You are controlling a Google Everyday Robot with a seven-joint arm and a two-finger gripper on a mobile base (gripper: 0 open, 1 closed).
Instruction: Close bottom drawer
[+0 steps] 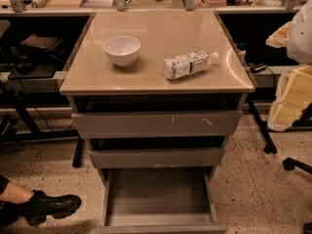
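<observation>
The bottom drawer [157, 195] is pulled far out from the grey cabinet. Its shallow grey tray is empty and its plain front panel [158, 228] lies at the lower edge of the view. Above it the mid-width grey drawer [156, 157] and the widest grey drawer [156, 123], which has pale scratch marks, each stand out a little from the cabinet. The open gripper is in view at the right.
A white bowl [121, 49] and a plastic water bottle [187, 65] lying on its side rest on the beige cabinet top [156, 28]. A person's black boot [48, 206] is on the floor at lower left. Chair legs [292, 165] and the gripper's pale yellow fingers are at the right.
</observation>
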